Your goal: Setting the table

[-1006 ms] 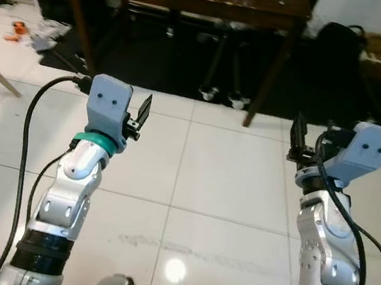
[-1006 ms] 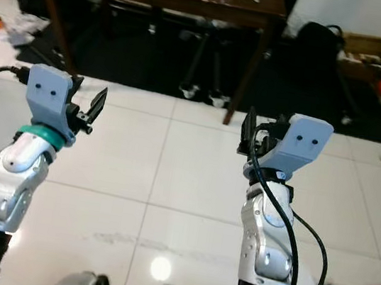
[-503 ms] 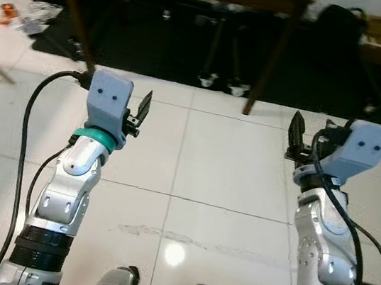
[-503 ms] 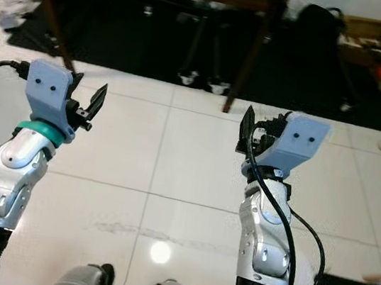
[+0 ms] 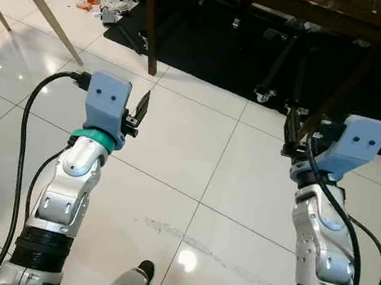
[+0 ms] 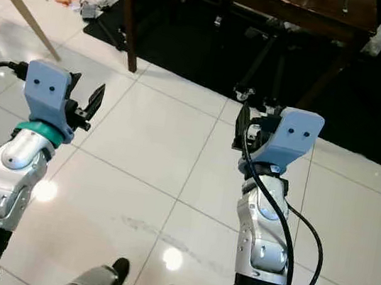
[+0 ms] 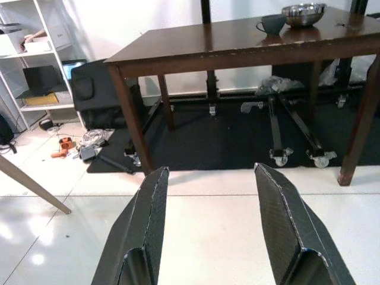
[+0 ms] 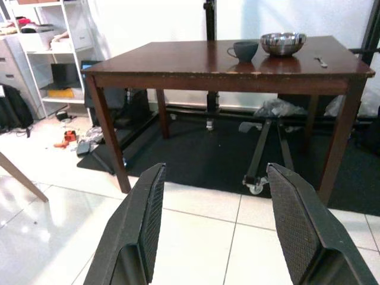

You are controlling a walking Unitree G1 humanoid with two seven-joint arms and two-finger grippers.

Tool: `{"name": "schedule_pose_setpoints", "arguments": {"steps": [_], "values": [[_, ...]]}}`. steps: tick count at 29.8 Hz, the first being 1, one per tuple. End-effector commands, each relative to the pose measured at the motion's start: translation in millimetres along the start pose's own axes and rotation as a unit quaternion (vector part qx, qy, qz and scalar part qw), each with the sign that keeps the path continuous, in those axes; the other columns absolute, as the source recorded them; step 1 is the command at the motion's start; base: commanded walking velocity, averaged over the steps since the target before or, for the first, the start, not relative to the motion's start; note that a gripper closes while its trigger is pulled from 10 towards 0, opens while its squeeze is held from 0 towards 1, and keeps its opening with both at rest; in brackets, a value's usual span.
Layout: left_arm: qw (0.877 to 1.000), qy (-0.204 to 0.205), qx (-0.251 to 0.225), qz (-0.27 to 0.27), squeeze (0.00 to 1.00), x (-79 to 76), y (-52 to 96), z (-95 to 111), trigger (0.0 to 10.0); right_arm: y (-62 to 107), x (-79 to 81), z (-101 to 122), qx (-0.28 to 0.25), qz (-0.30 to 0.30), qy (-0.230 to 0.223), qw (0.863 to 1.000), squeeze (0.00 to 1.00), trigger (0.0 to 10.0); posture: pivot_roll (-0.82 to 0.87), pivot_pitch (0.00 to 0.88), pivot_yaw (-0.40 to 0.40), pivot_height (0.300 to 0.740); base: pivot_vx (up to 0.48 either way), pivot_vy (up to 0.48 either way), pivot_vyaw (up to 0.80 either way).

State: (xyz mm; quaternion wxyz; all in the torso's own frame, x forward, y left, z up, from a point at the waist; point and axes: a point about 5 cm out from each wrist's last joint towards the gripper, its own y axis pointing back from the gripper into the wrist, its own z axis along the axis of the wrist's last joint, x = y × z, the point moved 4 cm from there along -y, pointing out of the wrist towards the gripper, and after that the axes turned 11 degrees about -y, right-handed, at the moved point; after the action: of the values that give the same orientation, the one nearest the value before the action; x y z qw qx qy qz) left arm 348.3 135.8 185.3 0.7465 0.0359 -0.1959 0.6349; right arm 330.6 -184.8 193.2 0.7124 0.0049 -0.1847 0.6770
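Standing short of the far table (image 8: 178,62), where mug (image 8: 244,50), bowl (image 8: 282,43) and fork (image 8: 321,60) wait, my left gripper (image 7: 217,237) and right gripper (image 8: 219,234) gape empty; advancing carelessly risks striking its legs.

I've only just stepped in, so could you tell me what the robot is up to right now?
The robot stands on the white tile floor facing a dark wooden table, with nothing in hand yet. Its left gripper and right gripper are both raised in front of it, open and empty. On the table sit a dark cup, a metal bowl and what looks like a small utensil. Table setting has not visibly begun.
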Motion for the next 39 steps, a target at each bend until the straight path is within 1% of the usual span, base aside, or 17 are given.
{"name": "schedule_pose_setpoints", "arguments": {"steps": [1,30,34,35,39], "values": [[1.000,0.002,0.014,-0.002,0.00,-1.6,1.1,-6,10.0,2.2,-2.4,-5,0.010,-0.005,0.003,1.000,0.00,10.0,0.01,0.012,0.035,0.740,0.000,0.000,0.80],[1.000,-0.005,0.017,0.006,0.00,0.1,-2.1,-6,10.0,1.4,-1.7,-5,0.009,-0.001,0.004,1.000,0.00,10.0,0.01,0.000,0.037,0.740,0.000,0.000,0.80],[0.999,-0.017,0.023,0.024,0.00,3.6,-3.8,-8,10.0,0.1,-2.5,-4,0.007,-0.003,0.004,1.000,0.00,10.0,0.01,0.000,0.037,0.740,0.088,0.000,0.80],[0.998,-0.028,0.036,0.046,0.00,8.7,-6.3,-12,10.0,-1.0,-4.5,-3,0.003,-0.012,-0.005,1.000,0.00,10.0,0.00,0.000,0.036,0.740,0.458,0.000,0.00],[0.997,-0.022,0.039,0.056,0.00,11.7,-8.3,-13,10.0,-1.5,-5.3,-1,0.001,-0.014,-0.010,1.000,0.00,10.0,0.00,0.000,0.037,0.740,0.458,0.000,0.00]]}}
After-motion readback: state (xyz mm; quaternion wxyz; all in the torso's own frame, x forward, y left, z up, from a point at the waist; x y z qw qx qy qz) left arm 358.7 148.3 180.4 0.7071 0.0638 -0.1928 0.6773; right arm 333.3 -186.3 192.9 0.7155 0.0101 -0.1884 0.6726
